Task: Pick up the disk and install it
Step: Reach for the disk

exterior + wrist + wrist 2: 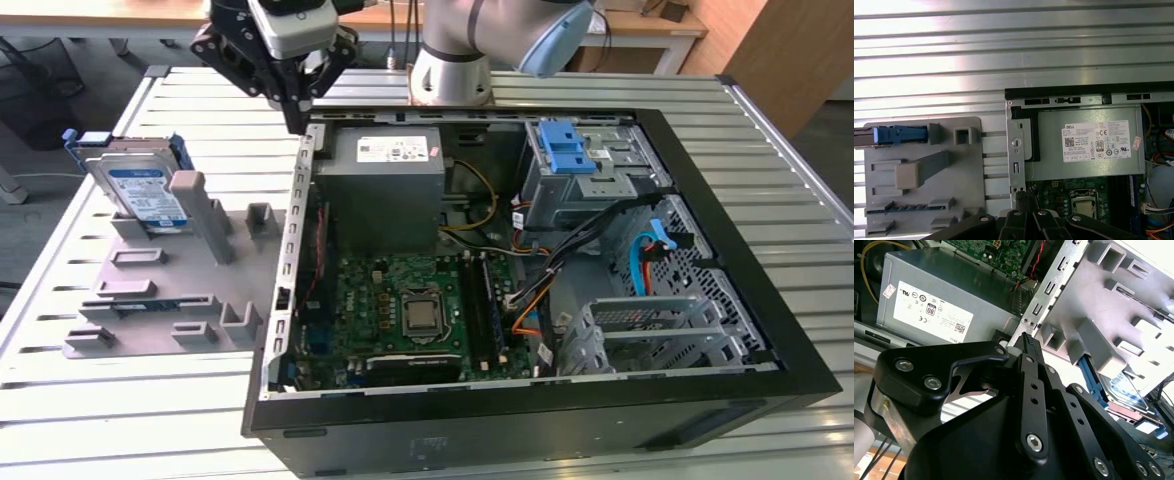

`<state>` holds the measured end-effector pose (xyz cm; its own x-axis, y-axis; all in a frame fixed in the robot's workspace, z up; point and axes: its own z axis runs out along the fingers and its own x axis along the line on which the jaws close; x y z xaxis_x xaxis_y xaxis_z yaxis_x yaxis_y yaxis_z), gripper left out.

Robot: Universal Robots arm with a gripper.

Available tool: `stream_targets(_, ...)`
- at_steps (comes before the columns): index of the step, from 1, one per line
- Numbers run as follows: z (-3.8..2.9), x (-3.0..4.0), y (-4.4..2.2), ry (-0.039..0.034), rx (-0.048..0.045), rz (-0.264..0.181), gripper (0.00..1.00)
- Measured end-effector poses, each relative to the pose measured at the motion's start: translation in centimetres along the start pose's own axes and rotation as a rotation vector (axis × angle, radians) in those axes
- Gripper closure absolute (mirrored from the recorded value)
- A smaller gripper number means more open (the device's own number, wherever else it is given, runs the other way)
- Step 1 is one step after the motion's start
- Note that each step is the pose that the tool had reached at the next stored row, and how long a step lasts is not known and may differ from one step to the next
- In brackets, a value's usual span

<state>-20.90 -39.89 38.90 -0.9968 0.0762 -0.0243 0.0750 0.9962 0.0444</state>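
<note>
Because the picture's border cuts off the arm (447, 60), the exterior view gives the gripper (294, 118) only from its body down. It is clenched to one narrow tip, with nothing between the fingers. The tip hangs just above the rim of the open computer case (534, 425), at the corner beside the power supply (387, 170).

The disk (140, 190) stands upright in a grey holder (160, 290) on the counter (120, 420), at about eight o'clock from the gripper and well apart from it. Its lower edge is sunk in the holder's slot, and a grey post covers one lower corner of it. In the first wrist view the disk (894, 135) is seen edge-on, mostly as its blue carrier, and the border cuts off one end. In the second wrist view the holder hides most of the disk (1126, 390), leaving a part of the label.

The holder lies just beside the case wall. From the holder, bare slatted counter is open toward nine and six o'clock. Inside the case, at two o'clock from its middle, the metal cage (587, 185) carries a blue latch (567, 150), with loose cables close below it.
</note>
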Motion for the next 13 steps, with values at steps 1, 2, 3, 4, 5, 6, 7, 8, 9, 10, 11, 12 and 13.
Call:
stream_targets(1,0.0,0.03,0.0,0.0,0.0,0.0,0.89)
stream_targets(2,0.0,0.05,0.0,0.0,0.0,0.0,0.89)
stream_targets(3,0.0,0.08,0.0,0.0,0.0,0.0,0.89)
stream_targets(4,0.0,0.11,-0.01,0.0,0.0,0.0,0.89)
stream_targets(5,0.0,0.14,-0.01,0.0,0.0,0.0,0.89)
stream_targets(6,0.0,0.16,-0.01,0.0,0.0,0.0,0.89)
stream_targets(7,0.0,0.19,-0.01,0.0,0.0,0.0,0.89)
stream_targets(8,0.0,0.22,-0.01,0.0,0.0,0.0,0.89)
stream_targets(9,0.0,0.24,-0.02,0.0,0.0001,0.0,0.89)
stream_targets(10,0.0,0.26,-0.02,0.0,0.0,0.0,0.89)
stream_targets(11,0.01,0.29,-0.02,0.0,0.0,0.0,0.89)
stream_targets(12,0.01,0.32,-0.02,0.0,0.0,0.0,0.89)
stream_targets(13,0.01,0.34,-0.03,0.0,0.0,0.0,0.89)
